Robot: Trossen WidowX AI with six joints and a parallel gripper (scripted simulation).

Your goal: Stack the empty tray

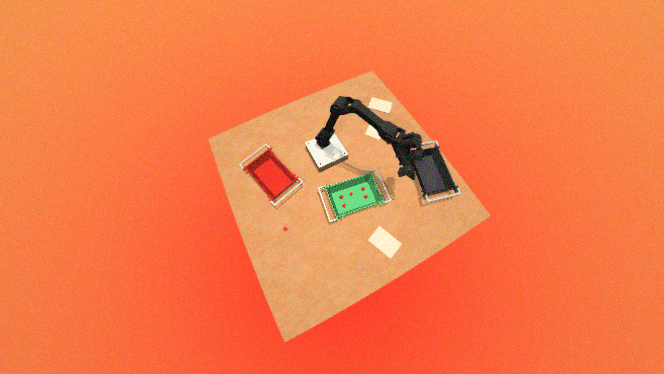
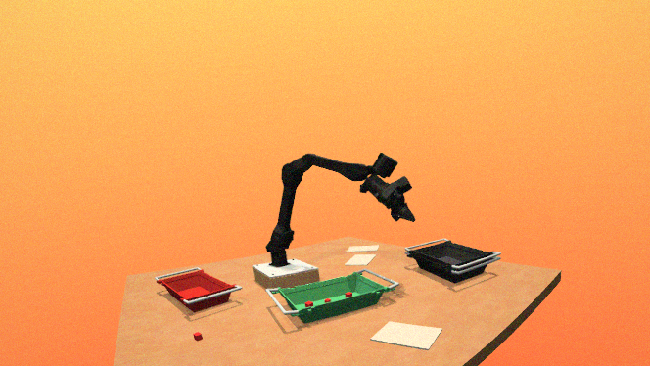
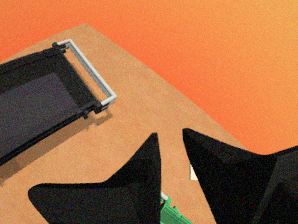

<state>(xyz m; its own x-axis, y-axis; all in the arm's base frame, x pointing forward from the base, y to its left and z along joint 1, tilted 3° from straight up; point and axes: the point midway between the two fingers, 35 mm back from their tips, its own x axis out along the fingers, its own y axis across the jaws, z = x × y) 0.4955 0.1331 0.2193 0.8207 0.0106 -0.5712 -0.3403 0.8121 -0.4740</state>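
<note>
a red tray [image 2: 198, 290], a loose red block [image 2: 198, 336] near it, three pale cards [image 2: 406, 335]

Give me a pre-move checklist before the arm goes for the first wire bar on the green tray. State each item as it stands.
1. Gripper holds nothing: ok, fingers nearly shut, nothing between them.
2. Gripper clear of the trays: ok, it hangs in the air above the table, between the green tray and the black tray.
3. Green tray loaded: ok, small red blocks lie inside.
4. Both green tray bars swung out over the ends: ok, neither moved in yet.
5. Which empty tray to stack, red tray or black: cannot tell.
6. Stray red block on the table, away from the green tray: ok.
</note>
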